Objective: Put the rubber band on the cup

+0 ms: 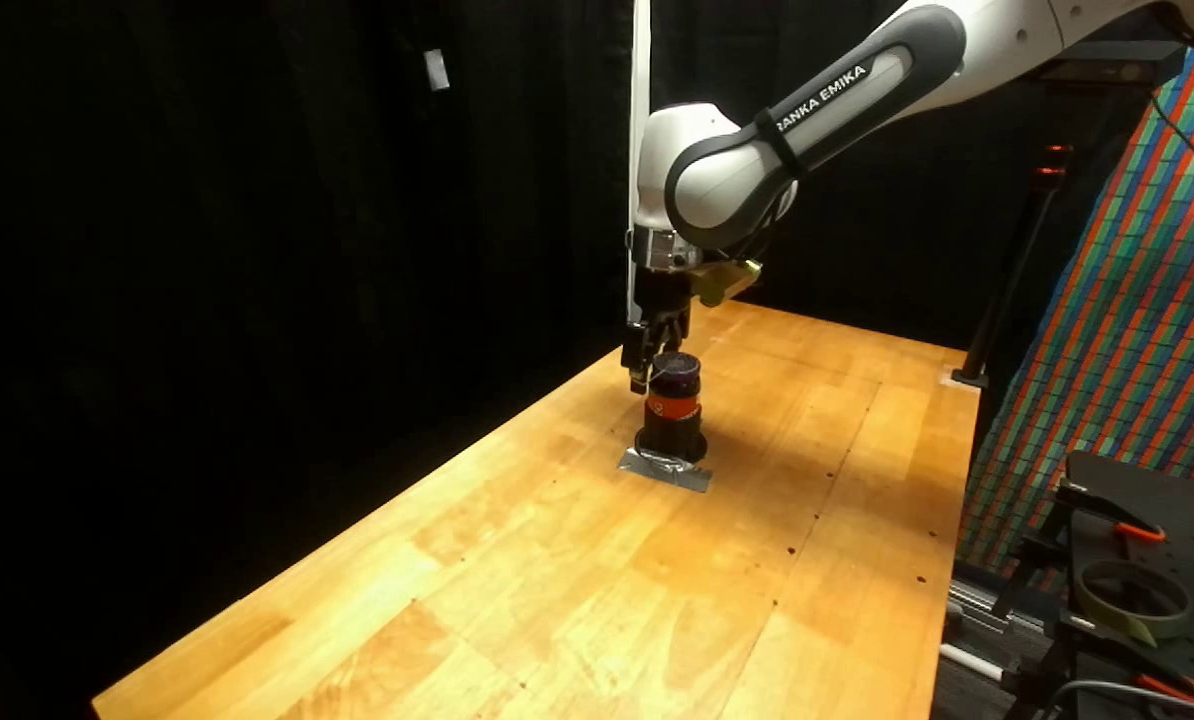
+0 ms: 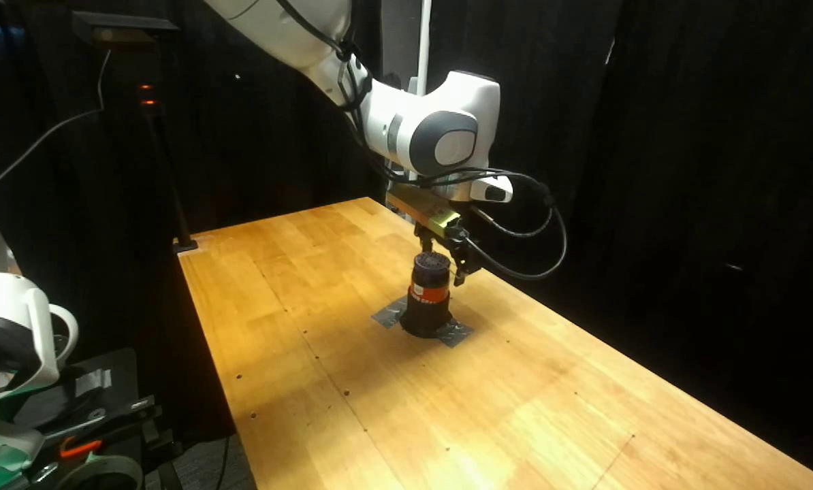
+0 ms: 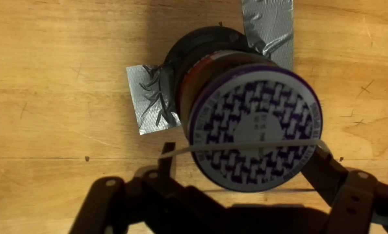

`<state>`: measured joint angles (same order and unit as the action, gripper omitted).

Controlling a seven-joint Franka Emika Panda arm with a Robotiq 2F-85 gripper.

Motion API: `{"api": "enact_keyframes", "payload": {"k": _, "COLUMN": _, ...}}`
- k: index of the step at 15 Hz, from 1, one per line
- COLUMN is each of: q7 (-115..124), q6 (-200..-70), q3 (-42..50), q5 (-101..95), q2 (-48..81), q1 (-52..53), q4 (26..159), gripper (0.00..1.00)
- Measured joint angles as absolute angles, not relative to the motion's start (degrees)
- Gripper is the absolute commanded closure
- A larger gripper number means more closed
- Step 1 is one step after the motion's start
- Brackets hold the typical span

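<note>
a pale rubber band point(image 3: 223, 147) is stretched between the fingertips of the gripper point(image 3: 245, 151), across the top of the cup point(image 2: 428, 292)

the fingers stand well apart, and in the wrist view their tips show on opposite sides of the cup's purple-and-white patterned top, the rubber band running across it; i cannot tell whether the two touch. the cup stands upright in a black base point(image 1: 671, 440) on the wooden table point(image 1: 517, 620), orange-red below its dark upper part, with silver tape point(image 3: 142, 107) at two sides of the base. in both exterior views the gripper hangs low, just beside the cup.
</note>
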<state>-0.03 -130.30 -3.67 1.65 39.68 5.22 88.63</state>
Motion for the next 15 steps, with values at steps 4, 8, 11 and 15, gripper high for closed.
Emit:
{"api": "enact_keyframes", "payload": {"k": 4, "q7": -0.03, "q6": -129.65, "q3": -3.66, "q5": 1.66, "q2": 40.00, "q1": 5.16, "q4": 88.70, "gripper": 0.00}}
{"api": "enact_keyframes", "payload": {"k": 8, "q7": -0.07, "q6": -126.40, "q3": -3.67, "q5": 1.69, "q2": 39.91, "q1": 4.85, "q4": 88.71, "gripper": 0.00}}
{"api": "enact_keyframes", "payload": {"k": 11, "q7": -0.16, "q6": -126.03, "q3": -3.79, "q5": 2.04, "q2": 39.26, "q1": 4.36, "q4": 89.22, "gripper": 0.00}}
{"api": "enact_keyframes", "payload": {"k": 15, "q7": -0.50, "q6": -126.03, "q3": -4.15, "q5": 3.52, "q2": 37.84, "q1": 3.52, "q4": 91.05, "gripper": 0.00}}
